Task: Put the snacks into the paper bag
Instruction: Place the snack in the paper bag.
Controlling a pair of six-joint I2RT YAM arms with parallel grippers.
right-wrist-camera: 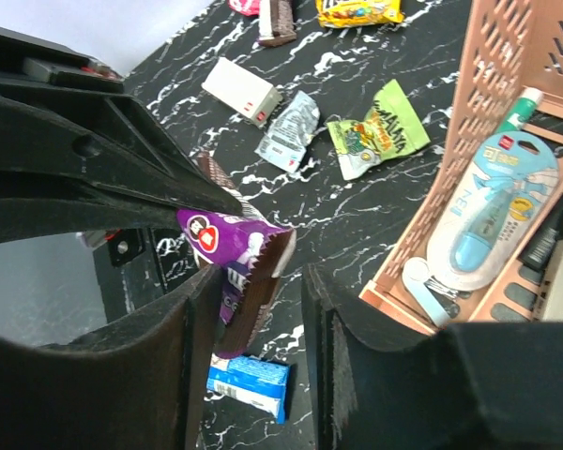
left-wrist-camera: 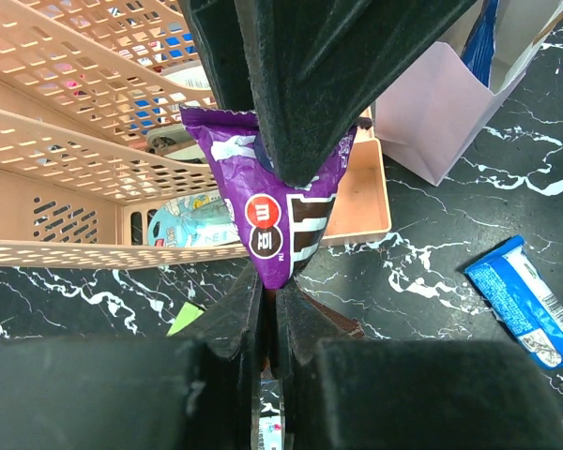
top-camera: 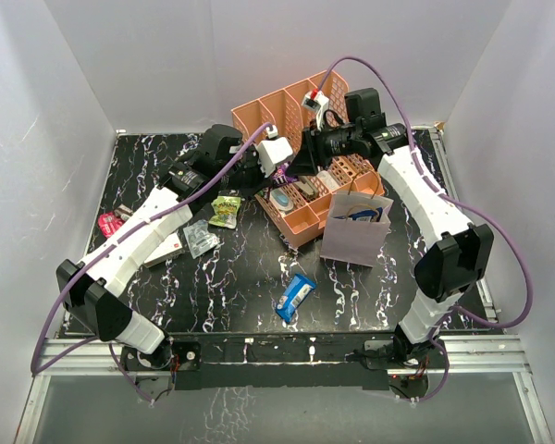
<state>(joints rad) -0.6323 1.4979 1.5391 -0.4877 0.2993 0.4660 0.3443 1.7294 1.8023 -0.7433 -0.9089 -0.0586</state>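
My left gripper [left-wrist-camera: 270, 286] is shut on the lower end of a purple snack packet [left-wrist-camera: 281, 225] and holds it in the air beside the peach organiser. My right gripper [right-wrist-camera: 263, 281] is open, with one finger on each side of the same packet [right-wrist-camera: 235, 244]; the packet rests against one finger. Both grippers meet above the table's middle back [top-camera: 301, 166]. The paper bag [top-camera: 351, 242] stands open to the right, also in the left wrist view [left-wrist-camera: 432, 103], with a dark blue bag [top-camera: 361, 214] inside. A blue-white bar [top-camera: 295, 296] lies on the table in front.
The peach mesh organiser [top-camera: 287, 120] with pens and tools stands at the back. A green packet [top-camera: 225, 211], a clear wrapper [top-camera: 200, 238], a white box [right-wrist-camera: 242, 89] and a red packet [top-camera: 109, 222] lie at the left. A yellow packet [right-wrist-camera: 359, 11] lies behind them.
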